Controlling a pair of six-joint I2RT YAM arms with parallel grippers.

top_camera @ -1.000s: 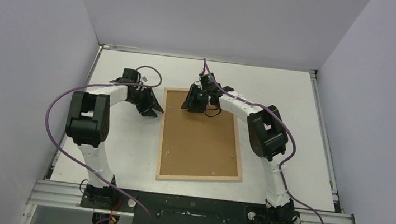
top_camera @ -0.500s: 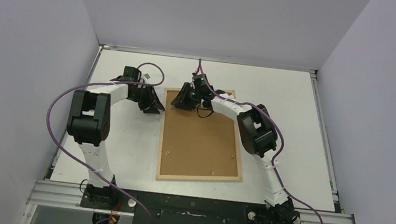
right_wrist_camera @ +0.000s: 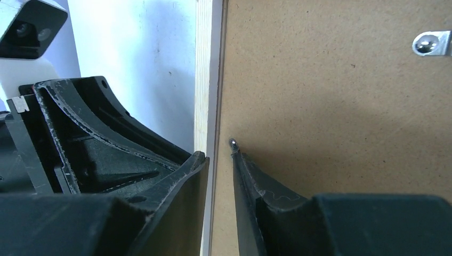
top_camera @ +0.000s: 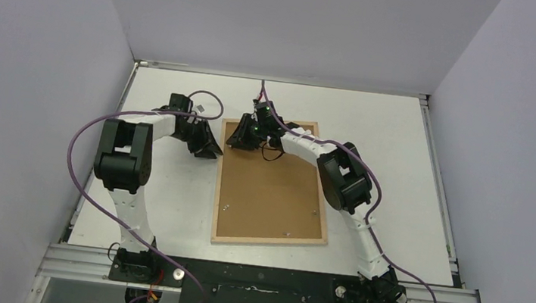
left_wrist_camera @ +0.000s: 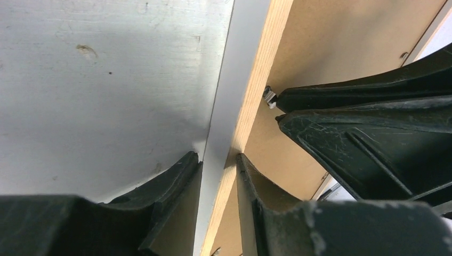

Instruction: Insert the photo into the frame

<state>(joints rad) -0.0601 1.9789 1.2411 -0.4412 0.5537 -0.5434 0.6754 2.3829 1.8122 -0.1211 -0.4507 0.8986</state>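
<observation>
Left tool straddles the thin rail of the frame, right tool is at a clip beside it, grip uncertain; I judge the frame light, stiff, best held there.

Pale-wood frame, plain speckled-brown backing board, white table.

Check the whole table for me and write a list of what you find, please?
Surface: white table, a few small marks.
Job's things: frame lies back up with a brown board in it and metal clips on the board; photo not seen.
Clutter: nothing seen.
Grippers: left gripper straddles the frame's left rail near its far corner, right gripper is at a clip on the board beside it; clamped or not, cannot tell.
Cables: purple cables hang in loose loops on both sides.
Surroundings: plain pale walls on three sides.
</observation>
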